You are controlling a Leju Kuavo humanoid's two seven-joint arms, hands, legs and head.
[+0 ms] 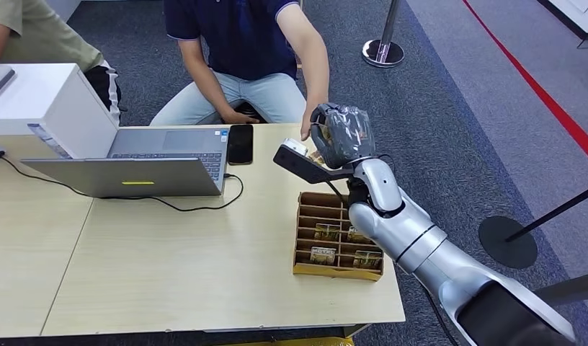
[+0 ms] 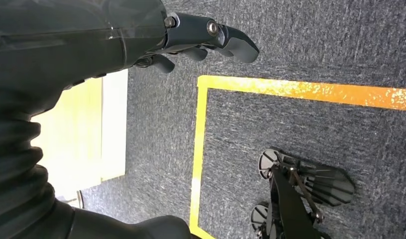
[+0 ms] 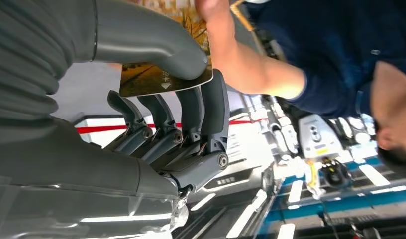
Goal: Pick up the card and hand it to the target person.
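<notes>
My right hand [image 1: 341,135] is raised over the table's far right edge, above the card box. In the right wrist view its thumb and fingers [image 3: 191,104] pinch a card [image 3: 156,79] printed with an autumn scene. A seated person in a dark blue shirt [image 1: 241,32] reaches across, and their hand [image 1: 305,130] touches the far end of the card [image 1: 314,155]. That same person's forearm [image 3: 251,74] runs up to the card in the right wrist view. My left hand [image 2: 191,35] hangs over the carpet, fingers loosely curled around nothing.
A cardboard divider box [image 1: 338,234] with several cards stands at the table's right edge. An open laptop [image 1: 143,162], a black phone [image 1: 240,143] and a white box [image 1: 42,101] occupy the far left. A second person [image 1: 24,32] sits at the back left. Stanchions [image 1: 382,43] stand on the right.
</notes>
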